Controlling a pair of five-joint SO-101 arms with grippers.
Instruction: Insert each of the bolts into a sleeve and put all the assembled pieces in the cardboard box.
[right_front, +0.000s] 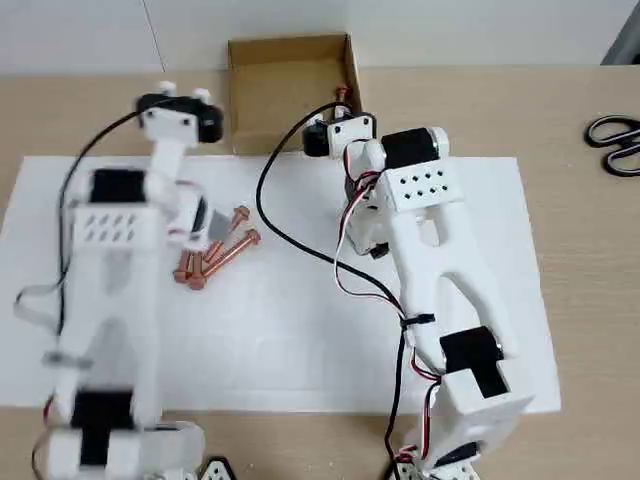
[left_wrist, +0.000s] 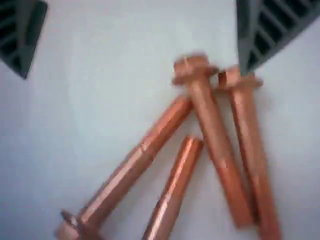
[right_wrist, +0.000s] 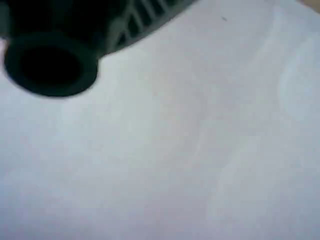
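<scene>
Several copper bolts lie in a loose bunch on the white paper. My left gripper hangs open just above them; one dark fingertip is off to one side, and the other fingertip is over the bolt heads. A black sleeve faces the right wrist camera with its hole showing. My right gripper is shut on it, low over the paper's middle. The cardboard box stands open at the back of the table.
A small copper piece shows at the box's right wall. Scissors lie on the bare table at the far right. Black cables trail across the paper between the arms.
</scene>
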